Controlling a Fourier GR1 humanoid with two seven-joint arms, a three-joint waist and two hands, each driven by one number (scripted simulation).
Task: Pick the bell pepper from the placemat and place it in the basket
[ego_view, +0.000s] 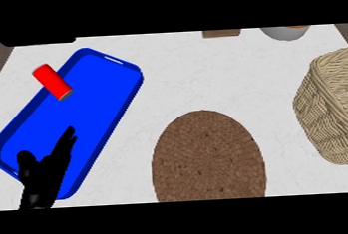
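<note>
Left hand (43,170) open, fingers straight, over blue tray (100,63); brown placemat (207,157) right of it.

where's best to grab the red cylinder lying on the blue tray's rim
Around its middle, from above, fingers closing across its short width. The red cylinder lies on its side over the far left rim of the blue tray, so both long curved flanks are exposed.

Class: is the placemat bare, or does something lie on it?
Bare. The brown placemat shows only its woven surface; no bell pepper is in view. The red can lies on the blue tray's edge.
</note>
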